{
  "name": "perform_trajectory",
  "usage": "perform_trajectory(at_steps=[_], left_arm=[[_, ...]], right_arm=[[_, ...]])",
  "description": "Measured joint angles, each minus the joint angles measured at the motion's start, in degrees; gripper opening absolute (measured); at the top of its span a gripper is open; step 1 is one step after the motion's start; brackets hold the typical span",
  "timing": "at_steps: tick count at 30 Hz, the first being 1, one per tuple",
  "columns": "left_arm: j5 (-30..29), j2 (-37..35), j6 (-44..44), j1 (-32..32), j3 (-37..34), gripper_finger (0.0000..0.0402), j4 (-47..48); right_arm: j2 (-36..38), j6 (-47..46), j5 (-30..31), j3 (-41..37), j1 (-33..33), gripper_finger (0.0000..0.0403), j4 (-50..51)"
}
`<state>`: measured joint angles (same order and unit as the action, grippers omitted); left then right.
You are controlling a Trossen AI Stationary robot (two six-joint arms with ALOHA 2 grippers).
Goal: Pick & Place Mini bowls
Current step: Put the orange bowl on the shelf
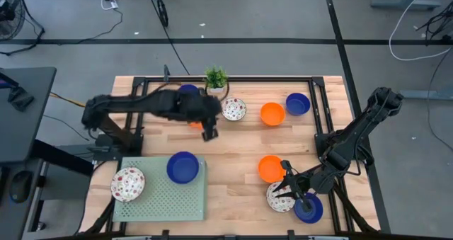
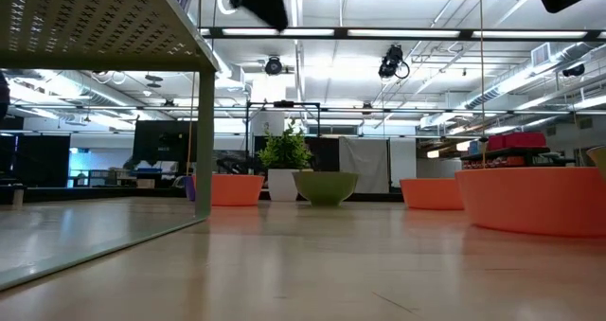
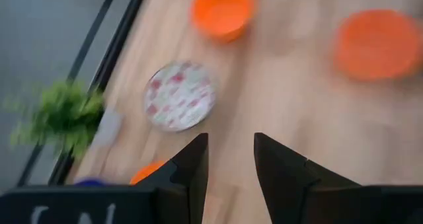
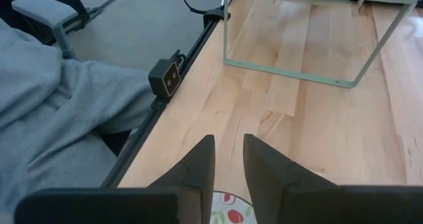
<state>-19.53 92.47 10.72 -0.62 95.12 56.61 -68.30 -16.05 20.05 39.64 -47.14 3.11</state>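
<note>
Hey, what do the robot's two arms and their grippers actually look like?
Both arms are dark, nearly black, built of jointed segments. The left arm and right arm look alike. Each ends in a gripper with two flat, dark, wedge-shaped fingers: left gripper, right gripper. A dark bar with pale lettering, too blurred to read, crosses the left wrist view.

Two dark jointed arms, each ending in a black tool (image 3: pixel 230 159) of wedge-shaped fingers (image 4: pixel 195 163).
</note>
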Motion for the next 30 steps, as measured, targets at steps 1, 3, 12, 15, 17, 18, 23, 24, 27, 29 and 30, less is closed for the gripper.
perform_trajectory(at_steps=[1,3,12,15,17,18,23,24,27,29,30], left_arm=[[0.0,0.1,1.9,-1.7,-1.8,0.0126,-0.3],[0.0,0.5,6.8,-4.8,-5.6,0.0126,-1.2],[3.4,0.5,20.6,-11.1,-22.8,0.0126,-14.1],[5.0,0.5,21.4,-11.1,-25.8,0.0128,-18.6],[5.7,0.5,21.3,-11.1,-27.3,0.0133,-22.0],[5.9,0.7,21.3,-11.1,-28.0,0.0138,-23.3],[6.5,3.0,21.2,-11.1,-28.5,0.017,-25.4],[7.1,3.7,21.2,-11.1,-28.5,0.0174,-25.2],[7.2,6.0,21.2,-11.1,-28.6,0.018,-25.4],[7.1,7.3,21.2,-11.1,-28.6,0.018,-25.3],[7.0,8.1,21.2,-11.2,-28.6,0.0181,-25.1]], right_arm=[[0.0,0.0,0.0,0.0,0.0,0.0084,0.0],[0.0,0.4,0.0,0.0,0.0,0.0084,0.0],[0.0,1.5,0.0,0.0,0.0,0.0084,-0.1],[0.0,1.5,0.0,0.0,0.0,0.0084,-0.1],[0.0,1.5,0.0,0.0,0.0,0.0084,-0.1],[0.0,1.5,0.0,0.0,0.0,0.0084,-0.1],[0.0,1.6,0.0,0.0,0.0,0.0084,-0.2],[0.0,1.6,0.0,0.0,0.0,0.0084,-0.2],[0.0,1.8,0.0,0.0,0.0,0.0084,-0.4],[0.0,1.8,0.0,-0.1,0.0,0.0084,-0.4],[0.0,1.7,0.0,-0.1,0.0,0.0084,-0.3]])
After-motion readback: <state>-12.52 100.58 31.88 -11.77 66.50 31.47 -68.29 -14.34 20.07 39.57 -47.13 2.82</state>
